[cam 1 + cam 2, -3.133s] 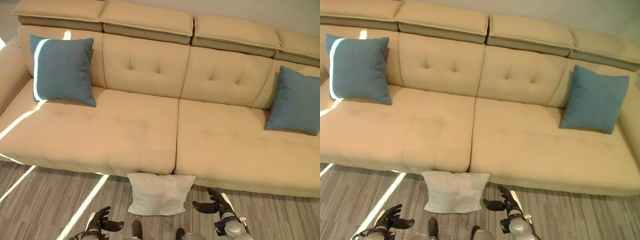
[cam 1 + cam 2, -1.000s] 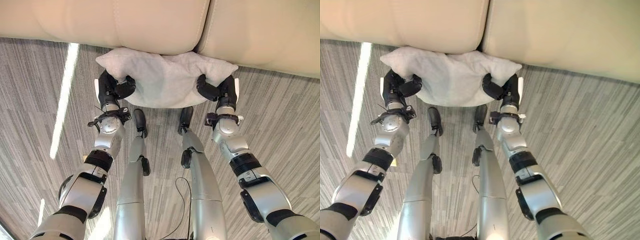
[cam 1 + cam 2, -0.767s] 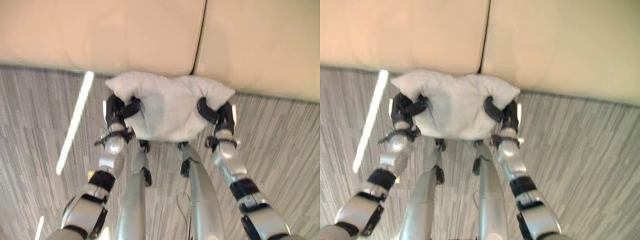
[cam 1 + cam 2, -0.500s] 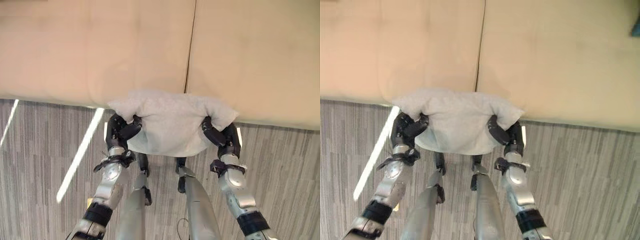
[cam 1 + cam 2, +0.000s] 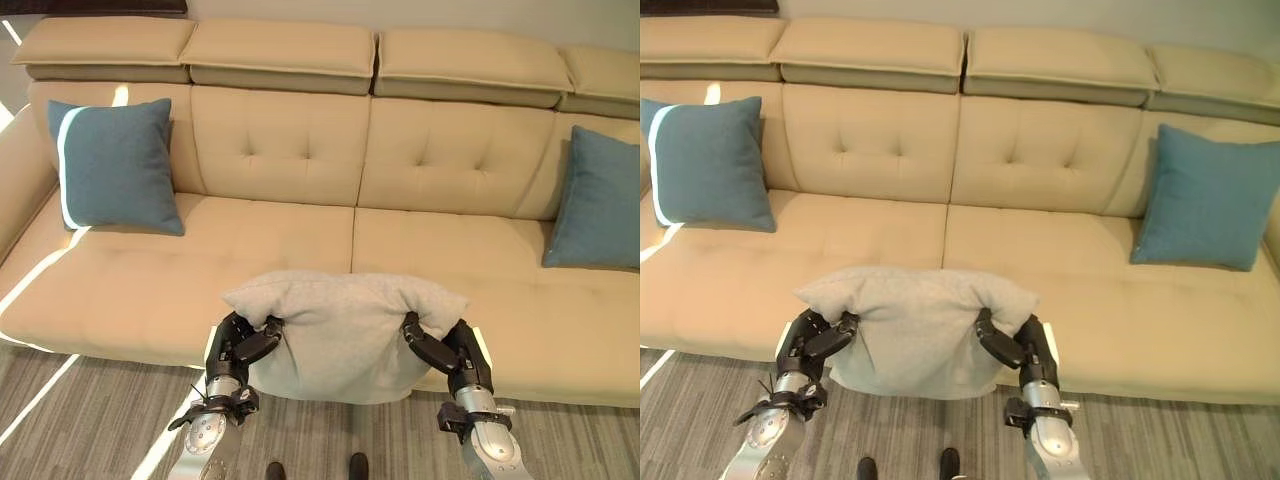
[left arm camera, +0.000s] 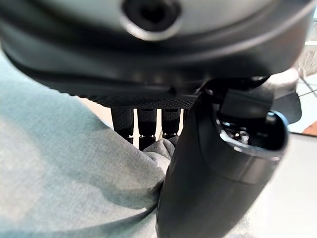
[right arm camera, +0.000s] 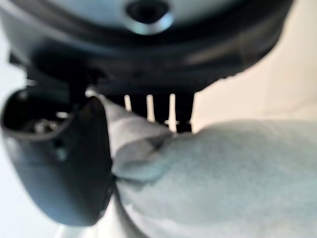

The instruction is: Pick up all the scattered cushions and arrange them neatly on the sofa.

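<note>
Head view: my left robot hand (image 5: 238, 345) and my right robot hand (image 5: 450, 350) each grip one upper side of a pale grey cushion (image 5: 340, 335), thumbs curled over its front face and fingers (image 6: 148, 121) tucked behind the fabric. The cushion hangs between the two hands, clear of the floor (image 5: 90, 420), in front of the front edge of the beige sofa (image 5: 300, 150), roughly level with the seam between the two middle seats; its top corners flare outward above my hands.

Wrist views: the left view shows my thumb pressed into a fold of the grey fabric; the right view shows the thumb (image 7: 64, 168) pinching a bunched corner of the same cushion.

On the sofa: a teal cushion (image 5: 115, 165) stands upright against the backrest at the left end, with a stripe of sunlight across it. A second teal cushion (image 5: 1200, 195) leans against the backrest at the right end. The two middle seats lie between them, directly behind the grey cushion that I hold
</note>
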### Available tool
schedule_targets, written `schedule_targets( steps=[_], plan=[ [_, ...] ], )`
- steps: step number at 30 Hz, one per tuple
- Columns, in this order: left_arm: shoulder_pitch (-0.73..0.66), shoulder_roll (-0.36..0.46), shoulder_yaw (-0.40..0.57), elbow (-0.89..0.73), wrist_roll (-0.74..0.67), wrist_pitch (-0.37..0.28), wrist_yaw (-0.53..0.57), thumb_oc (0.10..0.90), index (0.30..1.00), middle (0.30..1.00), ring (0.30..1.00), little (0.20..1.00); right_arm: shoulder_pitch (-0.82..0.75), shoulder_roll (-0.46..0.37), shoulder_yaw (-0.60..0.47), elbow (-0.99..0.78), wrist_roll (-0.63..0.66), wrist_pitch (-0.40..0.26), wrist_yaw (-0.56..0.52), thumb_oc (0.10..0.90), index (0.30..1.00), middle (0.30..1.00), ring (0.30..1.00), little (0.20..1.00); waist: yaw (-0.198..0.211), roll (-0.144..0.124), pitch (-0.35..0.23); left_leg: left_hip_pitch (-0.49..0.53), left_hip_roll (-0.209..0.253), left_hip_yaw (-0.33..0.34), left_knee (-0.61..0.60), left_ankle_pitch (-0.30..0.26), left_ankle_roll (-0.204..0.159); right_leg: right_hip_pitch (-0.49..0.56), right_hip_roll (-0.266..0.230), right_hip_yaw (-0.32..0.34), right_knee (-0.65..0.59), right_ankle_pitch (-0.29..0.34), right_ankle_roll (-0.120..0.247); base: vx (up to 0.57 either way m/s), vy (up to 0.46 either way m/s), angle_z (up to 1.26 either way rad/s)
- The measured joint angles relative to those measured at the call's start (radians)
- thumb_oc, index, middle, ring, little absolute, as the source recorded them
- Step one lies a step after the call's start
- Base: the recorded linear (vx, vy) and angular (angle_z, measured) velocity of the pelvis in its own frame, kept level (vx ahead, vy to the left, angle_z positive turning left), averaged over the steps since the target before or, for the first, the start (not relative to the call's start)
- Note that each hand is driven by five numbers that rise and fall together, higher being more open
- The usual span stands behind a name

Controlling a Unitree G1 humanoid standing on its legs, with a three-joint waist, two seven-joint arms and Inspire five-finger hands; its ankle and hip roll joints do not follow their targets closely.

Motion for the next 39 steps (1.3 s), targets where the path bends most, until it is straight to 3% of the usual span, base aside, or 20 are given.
schedule_targets(
  steps=[1,2,3,4,5,7,8,9,11,14,18,19,21,23,25,28,30,33,34,39],
  plan=[
    [0.002,-0.005,-0.002,0.0,0.0,0.006,-0.002,0.4,0.3,0.3,0.3,0.3,-0.002,0.004,-0.008,0.0,-0.001,0.001,0.0,0.4,0.3,0.3,0.3,0.3,0.001,-0.011,0.006,-0.028,-0.001,-0.002,0.065,-0.033,-0.012,0.012,-0.008,0.012,0.001,0.001,-0.002,0.1,0.038,-0.35],
    [0.003,-0.009,-0.013,0.0,0.011,0.007,-0.005,0.4,0.3,0.3,0.3,0.3,-0.007,-0.011,-0.023,0.0,-0.006,0.001,0.002,0.4,0.3,0.3,0.3,0.3,0.002,0.0,0.0,-0.014,-0.004,-0.01,-0.027,-0.035,-0.009,0.014,0.0,0.026,0.0,-0.002,-0.007,0.08,0.055,-0.37],
    [0.001,-0.018,-0.03,-0.001,0.027,0.007,-0.007,0.4,0.3,0.3,0.3,0.3,-0.006,-0.024,-0.042,0.0,-0.007,0.003,0.002,0.4,0.3,0.3,0.3,0.3,-0.006,0.024,-0.01,-0.006,-0.001,-0.025,-0.098,0.03,-0.012,0.016,0.024,0.025,0.0,-0.01,-0.017,0.02,0.069,-0.19],
    [-0.001,-0.022,-0.036,-0.001,0.03,0.01,-0.012,0.4,0.3,0.3,0.3,0.3,-0.005,-0.025,-0.053,0.0,-0.006,0.005,0.0,0.4,0.3,0.3,0.3,0.3,-0.019,0.03,-0.012,0.004,0.002,-0.027,-0.117,0.021,0.009,0.024,0.033,0.021,-0.003,-0.021,-0.024,0.14,0.173,0.14],
    [-0.042,-0.017,-0.028,0.007,0.031,0.013,-0.014,0.4,0.3,0.3,0.3,0.3,-0.032,0.002,-0.059,0.0,-0.006,0.005,-0.011,0.4,0.3,0.3,0.3,0.3,-0.015,-0.013,0.006,-0.097,-0.026,-0.064,0.015,-0.004,-0.011,-0.017,0.009,0.031,-0.005,-0.029,-0.028,0.19,0.189,0.15],
    [-0.051,-0.017,-0.019,0.018,0.031,0.012,-0.015,0.4,0.3,0.3,0.3,0.3,-0.044,0.002,-0.053,0.001,-0.006,0.006,-0.01,0.4,0.3,0.3,0.3,0.3,-0.006,-0.023,0.012,-0.117,-0.036,-0.067,0.053,-0.015,-0.003,-0.031,0.0,0.054,-0.004,-0.014,-0.021,0.17,0.148,-0.47],
    [-0.008,-0.017,0.01,0.031,0.029,0.015,-0.014,0.4,0.3,0.3,0.3,0.3,-0.062,-0.012,-0.017,0.001,-0.009,0.017,0.006,0.4,0.3,0.3,0.3,0.3,0.03,0.004,0.007,-0.042,-0.024,-0.076,-0.016,-0.051,0.033,-0.035,0.012,0.121,0.006,-0.005,-0.014,0.11,0.158,-1.15],
    [0.009,-0.012,0.011,0.031,0.03,0.016,-0.016,0.4,0.3,0.3,0.3,0.3,-0.057,-0.012,-0.01,0.001,-0.009,0.019,0.013,0.4,0.3,0.3,0.3,0.3,0.034,0.026,0.003,0.002,-0.022,-0.073,-0.077,-0.056,0.033,-0.024,0.01,0.136,0.006,-0.006,0.0,0.08,0.17,-1.13],
    [0.009,0.001,0.011,0.029,0.03,0.016,-0.022,0.4,0.3,0.3,0.3,0.3,-0.054,-0.012,-0.01,0.001,-0.01,0.031,0.014,0.4,0.3,0.3,0.3,0.3,0.038,0.028,0.004,0.032,-0.035,-0.042,-0.121,-0.054,0.039,-0.045,0.0,0.165,0.028,-0.001,0.012,0.08,0.197,-0.6],
    [0.004,0.03,0.021,0.032,0.031,0.016,-0.022,0.4,0.3,0.3,0.3,0.3,-0.059,-0.002,0.007,0.0,-0.033,0.045,0.016,0.4,0.3,0.3,0.3,0.3,0.042,0.024,0.014,0.047,-0.045,0.019,-0.127,-0.047,0.068,-0.144,-0.008,0.183,0.194,-0.021,0.044,0.02,0.088,-0.62],
    [-0.002,0.051,0.048,0.033,0.049,0.017,-0.023,0.4,0.3,0.3,0.3,0.3,-0.059,0.02,0.021,0.001,-0.044,0.046,0.023,0.4,0.3,0.3,0.3,0.3,0.038,0.009,0.042,0.082,-0.039,0.065,-0.131,-0.057,0.087,-0.213,-0.028,0.136,0.356,-0.051,0.086,0.07,0.032,-0.38],
    [0.002,0.05,0.05,0.032,0.05,0.016,-0.023,0.4,0.3,0.3,0.3,0.3,-0.059,0.029,0.022,0.001,-0.044,0.046,0.025,0.4,0.3,0.3,0.3,0.3,0.038,0.014,0.047,0.094,-0.039,0.076,-0.147,-0.059,0.088,-0.22,-0.046,0.076,0.35,-0.057,0.091,0.13,-0.031,-0.26],
    [0.009,0.042,0.055,0.033,0.049,0.016,-0.023,0.4,0.3,0.3,0.3,0.3,-0.061,0.029,0.025,0.001,-0.048,0.046,0.035,0.4,0.3,0.3,0.3,0.3,0.054,0.01,0.048,0.104,-0.047,0.086,-0.16,-0.058,0.089,-0.214,-0.069,0.033,0.313,-0.055,0.091,0.11,-0.041,-0.22],
    [0.009,0.042,0.059,0.035,0.048,0.016,-0.023,0.4,0.3,0.3,0.3,0.3,-0.064,0.029,0.029,0.002,-0.049,0.046,0.036,0.4,0.3,0.3,0.3,0.3,0.062,0.001,0.051,0.102,-0.053,0.081,-0.16,-0.06,0.085,-0.21,-0.075,0.022,0.243,-0.047,0.083,0.13,-0.082,0.04],
    [0.014,0.029,0.061,0.04,0.048,0.017,-0.023,0.4,0.3,0.3,0.3,0.3,-0.063,0.02,0.03,0.004,-0.049,0.047,0.036,0.4,0.3,0.3,0.3,0.3,0.06,0.021,0.056,0.1,-0.045,0.067,-0.16,-0.053,0.072,-0.176,-0.053,0.014,0.154,0.017,0.034,0.07,-0.089,0.17],
    [0.019,-0.001,0.067,0.039,0.048,0.017,-0.023,0.4,0.3,0.3,0.3,0.3,-0.063,0.005,0.027,0.005,-0.049,0.047,0.035,0.4,0.3,0.3,0.3,0.3,0.06,0.048,0.058,0.096,-0.023,0.043,-0.159,-0.044,0.055,-0.119,-0.019,-0.005,0.065,0.058,0.014,0.07,-0.124,0.16],
    [0.015,-0.019,0.065,0.037,0.048,0.017,-0.024,0.4,0.3,0.3,0.3,0.3,-0.062,-0.018,0.017,0.005,-0.049,0.047,0.035,0.4,0.3,0.3,0.3,0.3,0.06,0.05,0.056,0.09,-0.005,0.007,-0.153,-0.036,0.039,-0.08,-0.003,-0.026,0.008,0.069,0.004,0.09,-0.179,0.44],
    [-0.007,-0.04,0.036,0.04,0.047,0.019,-0.032,0.4,0.3,0.3,0.3,0.3,-0.062,-0.024,-0.031,0.003,-0.049,0.047,0.033,0.4,0.3,0.3,0.3,0.3,0.053,0.043,0.059,0.019,0.002,-0.051,-0.039,-0.056,-0.003,-0.054,-0.001,-0.077,-0.014,0.059,-0.004,0.03,-0.142,0.57],
    [-0.021,-0.047,0.031,0.04,0.045,0.022,-0.037,0.4,0.3,0.3,0.3,0.3,-0.074,-0.03,-0.045,0.001,-0.049,0.046,0.032,0.4,0.3,0.3,0.3,0.3,0.058,0.026,0.068,-0.071,-0.008,-0.059,0.116,-0.062,-0.012,-0.054,-0.013,-0.091,-0.014,0.056,-0.009,0.02,-0.083,0.38],
    [-0.018,-0.044,0.04,0.04,0.036,0.025,-0.044,0.4,0.3,0.3,0.3,0.3,-0.09,-0.036,-0.037,0.0,-0.049,0.047,0.034,0.4,0.3,0.3,0.3,0.3,0.064,0.016,0.077,-0.15,0.002,-0.036,0.301,-0.094,-0.012,-0.005,-0.014,-0.106,-0.015,0.014,-0.062,0.14,-0.046,0.2]
  ],
)
